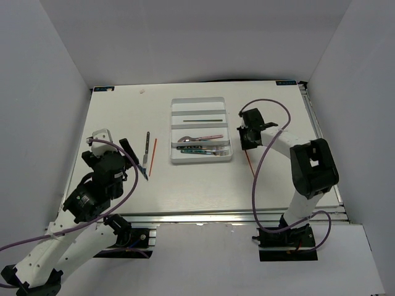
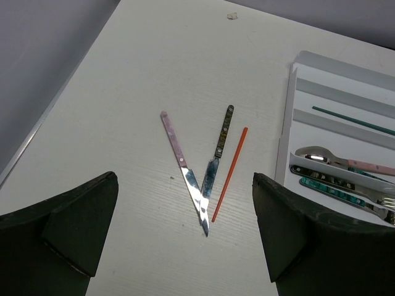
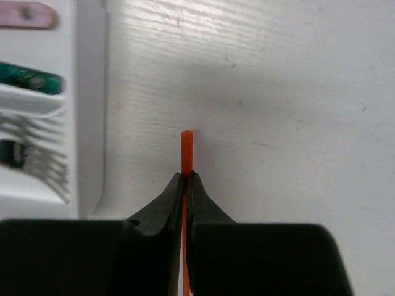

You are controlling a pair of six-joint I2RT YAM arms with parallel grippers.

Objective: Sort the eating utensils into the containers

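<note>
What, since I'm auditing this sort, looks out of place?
The pink-handled knife and dark-handled knife lie on the table left of the tray, tips meeting in a V, an orange chopstick beside them. The right gripper pinches a second orange chopstick.

Finish inspection: matt table, smooth plastic, polished metal.

You will find the table [image 2: 123, 74] matt white with a faint wood-like grain, and the tray [image 2: 289, 142] smooth white plastic with a slight sheen. Left of the tray, the pink-handled knife [image 2: 179, 157] and the dark-handled knife [image 2: 219, 145] carry mirror-bright metal blades; the orange chopstick [image 2: 231, 169] beside them looks smooth and matt. Inside the tray, the spoon [image 2: 315, 155] gleams as polished metal. Right of the tray, the right gripper [image 3: 186, 182] shows matt black fingers pinching a second orange chopstick [image 3: 186, 151].
</note>
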